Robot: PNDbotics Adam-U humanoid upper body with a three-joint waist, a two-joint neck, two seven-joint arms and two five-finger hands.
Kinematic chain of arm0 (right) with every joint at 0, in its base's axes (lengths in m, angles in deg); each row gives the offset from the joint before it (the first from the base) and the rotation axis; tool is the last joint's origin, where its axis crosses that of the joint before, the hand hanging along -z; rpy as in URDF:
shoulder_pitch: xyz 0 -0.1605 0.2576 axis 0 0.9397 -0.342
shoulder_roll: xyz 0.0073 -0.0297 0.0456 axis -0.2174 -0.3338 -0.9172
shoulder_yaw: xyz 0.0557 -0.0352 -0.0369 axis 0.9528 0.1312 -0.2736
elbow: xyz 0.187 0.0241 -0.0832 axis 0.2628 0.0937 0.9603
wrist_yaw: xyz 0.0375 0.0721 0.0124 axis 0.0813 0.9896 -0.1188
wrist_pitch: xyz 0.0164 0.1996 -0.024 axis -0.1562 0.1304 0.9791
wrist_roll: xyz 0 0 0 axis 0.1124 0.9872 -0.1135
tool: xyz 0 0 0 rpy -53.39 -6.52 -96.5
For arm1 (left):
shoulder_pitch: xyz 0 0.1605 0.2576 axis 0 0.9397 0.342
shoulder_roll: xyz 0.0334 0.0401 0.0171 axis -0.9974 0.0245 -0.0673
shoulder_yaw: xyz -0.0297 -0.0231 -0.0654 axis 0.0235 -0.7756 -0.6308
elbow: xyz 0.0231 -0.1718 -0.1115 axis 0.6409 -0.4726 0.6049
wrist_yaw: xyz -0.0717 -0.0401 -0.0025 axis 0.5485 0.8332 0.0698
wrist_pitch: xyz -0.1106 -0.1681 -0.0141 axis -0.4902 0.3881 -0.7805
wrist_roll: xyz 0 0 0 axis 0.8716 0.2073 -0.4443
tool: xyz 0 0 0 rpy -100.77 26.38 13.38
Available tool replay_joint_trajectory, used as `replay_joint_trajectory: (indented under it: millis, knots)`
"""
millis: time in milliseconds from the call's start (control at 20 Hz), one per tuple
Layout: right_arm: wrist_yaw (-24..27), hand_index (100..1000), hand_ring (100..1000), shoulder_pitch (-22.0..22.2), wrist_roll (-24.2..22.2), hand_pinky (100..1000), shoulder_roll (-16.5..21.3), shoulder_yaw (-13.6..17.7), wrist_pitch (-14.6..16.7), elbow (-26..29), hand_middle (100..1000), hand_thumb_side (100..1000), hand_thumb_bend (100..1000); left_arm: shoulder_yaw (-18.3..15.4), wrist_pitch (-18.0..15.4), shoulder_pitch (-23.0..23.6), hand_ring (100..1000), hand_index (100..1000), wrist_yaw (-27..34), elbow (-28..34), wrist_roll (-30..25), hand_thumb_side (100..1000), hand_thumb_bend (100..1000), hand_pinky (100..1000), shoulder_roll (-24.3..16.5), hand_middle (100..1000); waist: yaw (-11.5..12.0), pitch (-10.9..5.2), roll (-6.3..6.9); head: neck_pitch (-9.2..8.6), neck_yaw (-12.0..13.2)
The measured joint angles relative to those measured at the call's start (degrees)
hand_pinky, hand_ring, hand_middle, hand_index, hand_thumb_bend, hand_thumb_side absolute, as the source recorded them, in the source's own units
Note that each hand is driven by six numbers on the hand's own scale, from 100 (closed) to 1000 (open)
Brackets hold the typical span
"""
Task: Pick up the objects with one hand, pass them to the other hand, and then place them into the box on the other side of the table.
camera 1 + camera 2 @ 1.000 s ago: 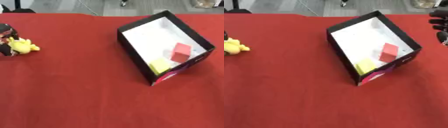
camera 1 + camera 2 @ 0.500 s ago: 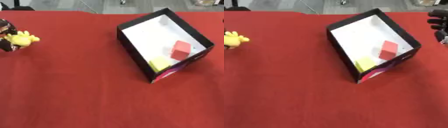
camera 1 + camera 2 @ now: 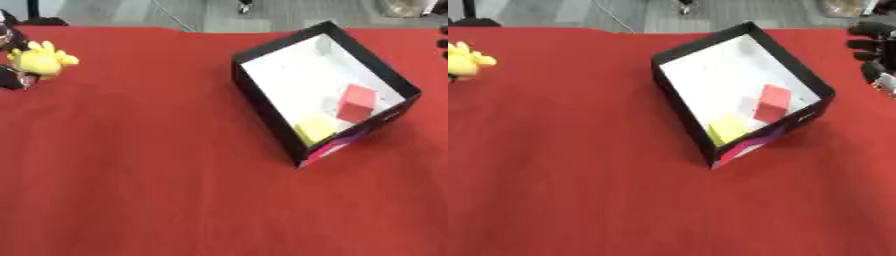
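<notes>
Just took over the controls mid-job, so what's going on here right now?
The left hand at the table's left edge is closed around a yellow toy. The right hand shows at the right edge, fingers curled, holding nothing. Between them on the red table stands the black box, white inside, which already holds a red block and a yellow block. The toy has not yet been passed across.
</notes>
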Motion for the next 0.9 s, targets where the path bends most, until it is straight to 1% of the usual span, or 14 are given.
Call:
replay_joint_trajectory:
  millis: [200, 350, 550, 900]
  knots:
    - [2.14, 1000, 1000, -0.15, 0.38, 1000, 0.25, 0.34, -0.42, 0.67, 1000, 361, 100, 1.13, -1.07, 1.53, 612, 570, 4.08, 2.78, 1.29, 100, 100, 740, -0.07, 503, 0.22, -0.53, -0.62, 0.25, 0.0]
    - [3.54, 1000, 1000, -0.19, 0.5, 1000, 0.4, 0.36, -0.86, 0.93, 1000, 359, 100, 2.21, -1.46, 2.29, 610, 570, 7.05, 4.59, 1.16, 107, 100, 742, -0.07, 502, 0.54, -0.91, -0.66, 0.56, -0.01]
    - [5.13, 1000, 1000, -0.83, 0.09, 1000, 0.46, 0.35, -1.26, 1.53, 1000, 365, 100, 3.36, -1.66, 2.94, 606, 568, 9.88, 6.78, 0.34, 118, 100, 743, 0.04, 500, 0.83, -2.62, -0.88, 0.8, -0.02]
    - [7.48, 1000, 1000, -1.72, -2.38, 1000, 0.62, 0.23, -0.88, 1.71, 1000, 398, 100, 4.56, -2.15, 4.22, 599, 564, 12.8, 9.38, -0.23, 132, 100, 750, 2.3, 496, 1.34, -4.1, -0.89, 1.74, -0.38]
